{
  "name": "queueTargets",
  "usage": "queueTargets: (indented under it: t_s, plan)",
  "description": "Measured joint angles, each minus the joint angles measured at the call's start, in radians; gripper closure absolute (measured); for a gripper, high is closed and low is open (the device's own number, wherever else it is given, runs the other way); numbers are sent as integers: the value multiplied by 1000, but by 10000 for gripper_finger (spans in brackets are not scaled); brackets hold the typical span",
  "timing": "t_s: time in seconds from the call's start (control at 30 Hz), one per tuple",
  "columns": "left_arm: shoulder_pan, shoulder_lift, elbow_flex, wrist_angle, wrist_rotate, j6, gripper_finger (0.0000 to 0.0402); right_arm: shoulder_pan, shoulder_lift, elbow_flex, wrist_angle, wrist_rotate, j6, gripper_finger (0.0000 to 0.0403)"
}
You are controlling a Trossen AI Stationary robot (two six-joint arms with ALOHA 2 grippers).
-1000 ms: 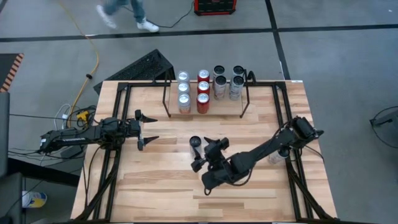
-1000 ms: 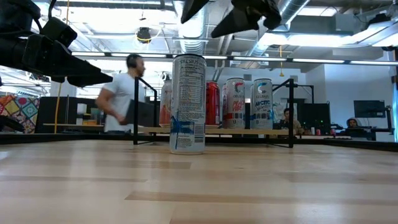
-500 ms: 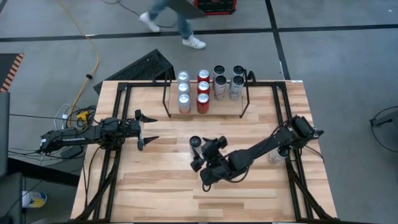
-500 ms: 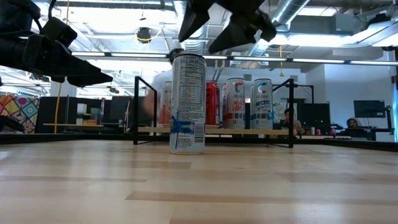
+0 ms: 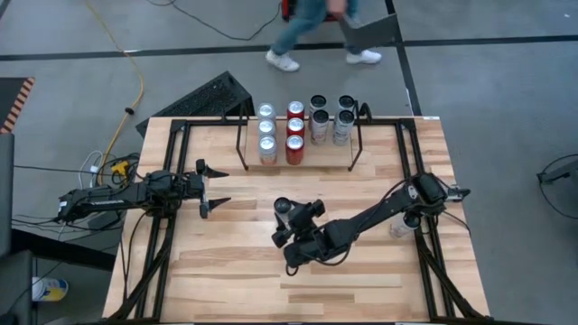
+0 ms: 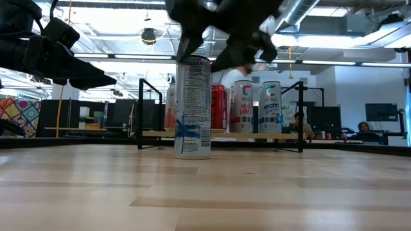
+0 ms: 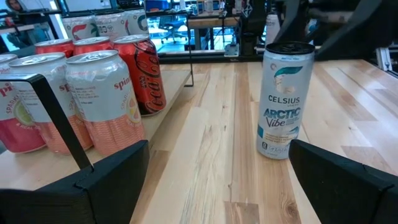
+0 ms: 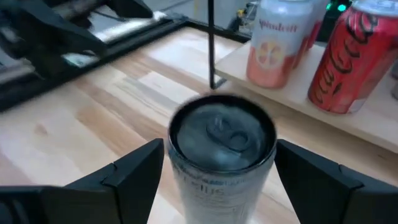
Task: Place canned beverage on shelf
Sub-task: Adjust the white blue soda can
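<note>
Overhead: right gripper (image 5: 285, 227) spread wide beside the tall white-and-blue Celsius can (image 5: 283, 208), upright mid-table before the black-rod wooden shelf (image 5: 299, 163); left gripper (image 5: 209, 188) released, empty. Right wrist: fingers (image 8: 133, 171) flank the can top (no contact visible). Pale wood table (image 6: 205, 192), office behind.

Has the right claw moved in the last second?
Yes. In the high view the right gripper has shifted only slightly at the can, which stayed put. In the low view it has dropped, its open fingers now flanking the can's top.

right claw (image 5: 287, 221) lowered from above to straddle the can (image 5: 283, 208) top, person (image 5: 325, 32) walked rightward behind table
</note>
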Motion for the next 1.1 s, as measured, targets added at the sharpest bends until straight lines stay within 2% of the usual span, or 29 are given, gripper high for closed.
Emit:
queueTargets:
  t_s: [0.37,0.5,0.83,1.1]
  plan:
    - [0,0,0,0,0,0,28,-11,32,1,26,50,-51,74]
    - [0,0,0,0,0,0,28,-31,37,0,20,43,-55,74]
    - [0,0,0,0,0,0,28,-62,36,0,44,23,-189,74]
    - [0,0,0,0,0,0,28,-70,35,0,90,-39,-306,108]
